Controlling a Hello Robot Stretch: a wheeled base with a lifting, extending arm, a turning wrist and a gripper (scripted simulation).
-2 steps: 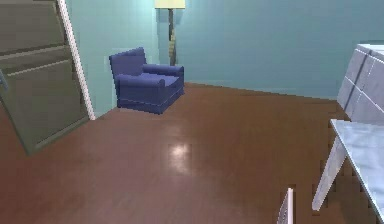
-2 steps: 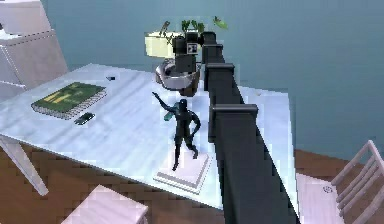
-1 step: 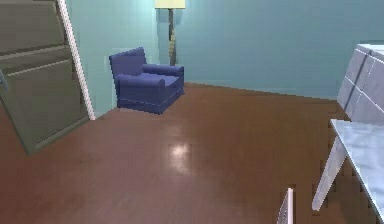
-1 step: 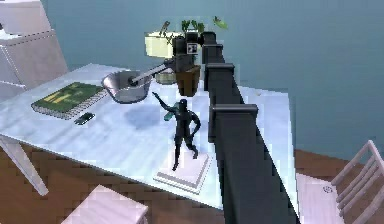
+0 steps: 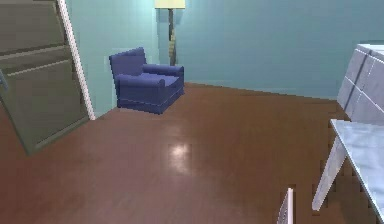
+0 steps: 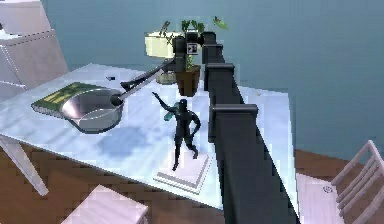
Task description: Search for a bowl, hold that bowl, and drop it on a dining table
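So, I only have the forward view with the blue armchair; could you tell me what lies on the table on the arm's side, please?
Observer: A grey bowl hangs above the pale table, left of a dark figurine.
Operator: Thank you. Is the gripper holding anything?
Observer: Yes, the bowl; the gripper shows against a potted plant standing on the table.

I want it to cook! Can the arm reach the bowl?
Yes: the arm stretches over the table, and the gripper's fingers hold the bowl by its rim.
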